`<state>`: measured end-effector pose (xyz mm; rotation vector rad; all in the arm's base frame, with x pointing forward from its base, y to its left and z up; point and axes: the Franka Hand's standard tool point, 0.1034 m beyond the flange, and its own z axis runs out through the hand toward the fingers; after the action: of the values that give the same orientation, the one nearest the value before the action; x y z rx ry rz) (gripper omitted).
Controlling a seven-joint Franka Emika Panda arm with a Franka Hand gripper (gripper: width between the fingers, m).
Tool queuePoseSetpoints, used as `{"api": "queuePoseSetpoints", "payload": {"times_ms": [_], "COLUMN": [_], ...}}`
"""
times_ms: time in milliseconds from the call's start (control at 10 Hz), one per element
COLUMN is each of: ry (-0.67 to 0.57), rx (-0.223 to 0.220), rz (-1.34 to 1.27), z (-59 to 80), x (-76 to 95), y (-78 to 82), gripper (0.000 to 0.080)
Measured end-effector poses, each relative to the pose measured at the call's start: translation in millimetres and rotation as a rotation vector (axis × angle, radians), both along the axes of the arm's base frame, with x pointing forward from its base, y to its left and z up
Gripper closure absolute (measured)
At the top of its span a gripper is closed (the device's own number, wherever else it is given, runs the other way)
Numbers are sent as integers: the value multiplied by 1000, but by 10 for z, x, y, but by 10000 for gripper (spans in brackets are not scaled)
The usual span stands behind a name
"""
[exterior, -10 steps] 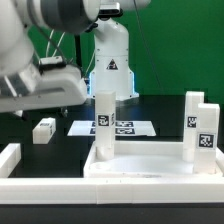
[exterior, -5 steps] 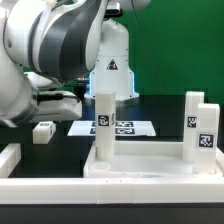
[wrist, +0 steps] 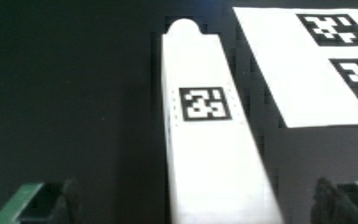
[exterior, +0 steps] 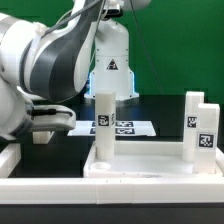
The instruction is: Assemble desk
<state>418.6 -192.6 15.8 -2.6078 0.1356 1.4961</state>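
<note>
In the wrist view a loose white desk leg [wrist: 202, 150] lies flat on the black table, its square tag facing up. My gripper [wrist: 194, 200] is open and straddles this leg, one dark finger [wrist: 34, 200] on each side, apart from it. In the exterior view the white tabletop tray [exterior: 150, 172] lies at the front. One leg [exterior: 103, 125] stands upright in it on the exterior view's left, and two legs [exterior: 193, 118] [exterior: 206, 135] on its right. My arm fills the exterior view's left and partly hides the loose leg there.
The marker board [exterior: 130, 128] lies behind the tray and also shows beside the loose leg in the wrist view [wrist: 318, 60]. Low white rails [exterior: 8, 160] border the black table. The robot base [exterior: 110, 60] stands at the back.
My arm has swung down and toward the exterior view's left. It now partly covers the loose leg that showed at the left earlier. The tray and upright legs have not moved.
</note>
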Motion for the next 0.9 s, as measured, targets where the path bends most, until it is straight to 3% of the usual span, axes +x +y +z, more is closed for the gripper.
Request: {"api": "queuePoseSetpoints", "payload": {"times_ms": [100, 200, 300, 400, 500, 600, 700, 900], "ry": [-38, -26, -29, -29, -29, -28, -28, -28], "rx": [-13, -7, -8, -8, -8, -9, -9, -9], "rz": [14, 9, 8, 8, 8, 7, 7, 7], "z": [-65, -28, -42, -44, -43, -42, -42, -42], "x": [-79, -120, -119, -120, -121, -122, -123, -123], "y": [75, 100, 82, 82, 81, 78, 77, 76], "gripper": [151, 151, 283, 283, 463, 463, 514, 514]}}
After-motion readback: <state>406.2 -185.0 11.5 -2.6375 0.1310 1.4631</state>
